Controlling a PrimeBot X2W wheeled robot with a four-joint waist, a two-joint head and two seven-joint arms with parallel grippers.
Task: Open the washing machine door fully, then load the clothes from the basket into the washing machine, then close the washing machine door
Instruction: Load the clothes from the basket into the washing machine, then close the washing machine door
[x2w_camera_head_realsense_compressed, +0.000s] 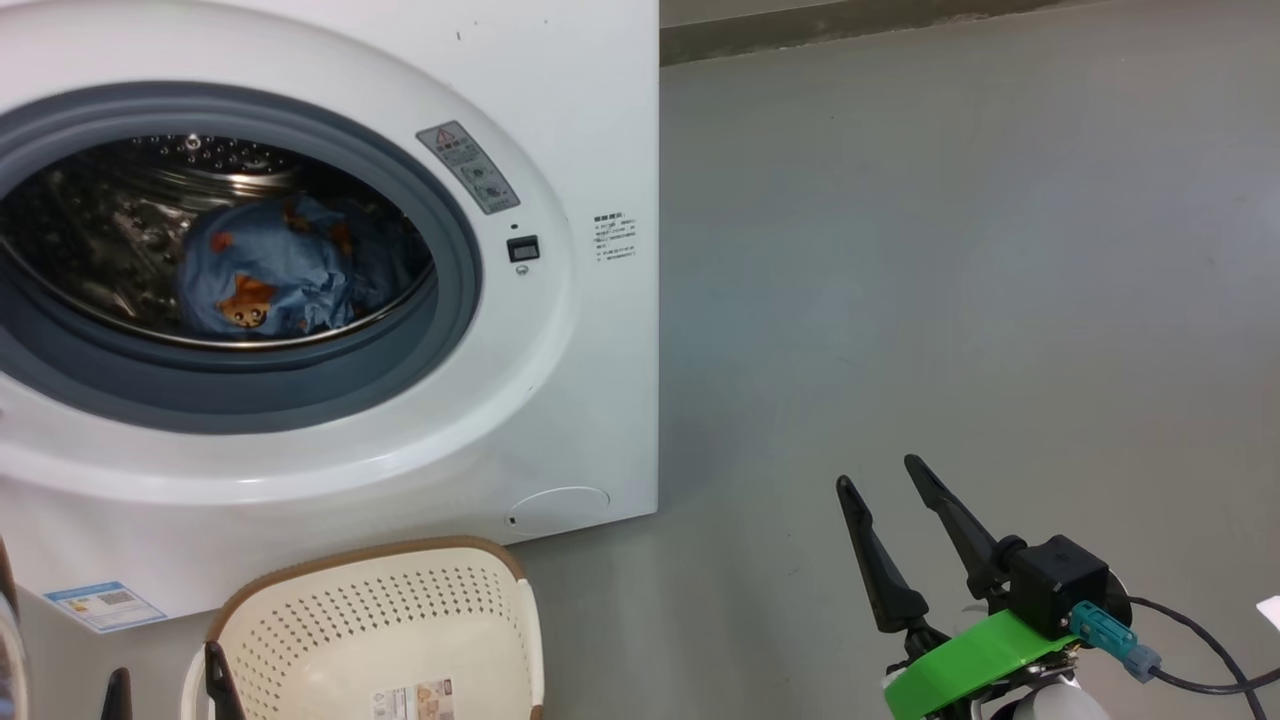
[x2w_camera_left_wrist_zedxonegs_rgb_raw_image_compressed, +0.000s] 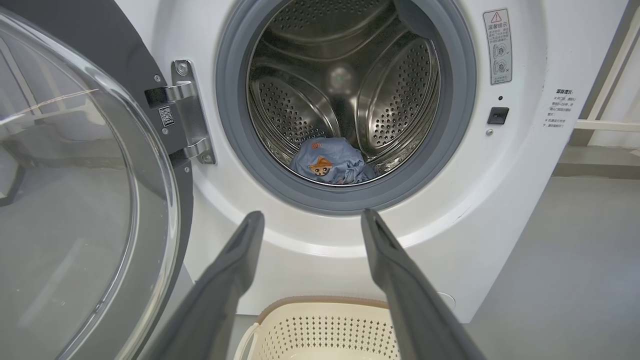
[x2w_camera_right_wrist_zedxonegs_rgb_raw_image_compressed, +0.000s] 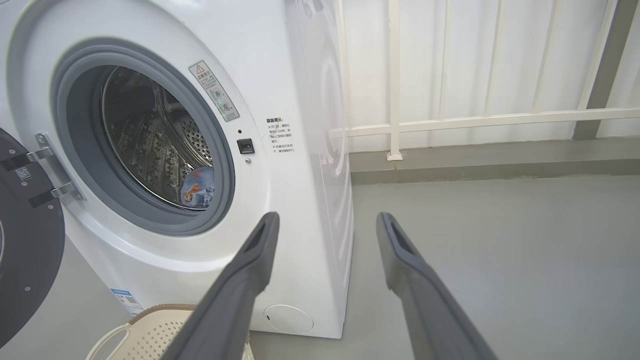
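The white washing machine (x2w_camera_head_realsense_compressed: 560, 100) (x2w_camera_left_wrist_zedxonegs_rgb_raw_image_compressed: 520, 200) (x2w_camera_right_wrist_zedxonegs_rgb_raw_image_compressed: 300, 200) stands with its door (x2w_camera_left_wrist_zedxonegs_rgb_raw_image_compressed: 75, 200) (x2w_camera_right_wrist_zedxonegs_rgb_raw_image_compressed: 25, 250) swung wide open to the left. Light-blue clothes (x2w_camera_head_realsense_compressed: 275, 270) (x2w_camera_left_wrist_zedxonegs_rgb_raw_image_compressed: 332, 165) (x2w_camera_right_wrist_zedxonegs_rgb_raw_image_compressed: 199, 187) with orange figures lie in the steel drum. The cream basket (x2w_camera_head_realsense_compressed: 400, 620) (x2w_camera_left_wrist_zedxonegs_rgb_raw_image_compressed: 325, 330) (x2w_camera_right_wrist_zedxonegs_rgb_raw_image_compressed: 150, 335) sits on the floor before the machine, and its inside shows a label and no fabric. My left gripper (x2w_camera_left_wrist_zedxonegs_rgb_raw_image_compressed: 312, 217) (x2w_camera_head_realsense_compressed: 165, 680) hangs open above the basket, pointing at the drum. My right gripper (x2w_camera_head_realsense_compressed: 880, 475) (x2w_camera_right_wrist_zedxonegs_rgb_raw_image_compressed: 327, 217) is open over bare floor right of the machine.
Grey floor (x2w_camera_head_realsense_compressed: 950, 250) stretches to the right of the machine. A white railing (x2w_camera_right_wrist_zedxonegs_rgb_raw_image_compressed: 475, 120) and wall run behind it. A dark cable (x2w_camera_head_realsense_compressed: 1200, 640) trails from my right wrist.
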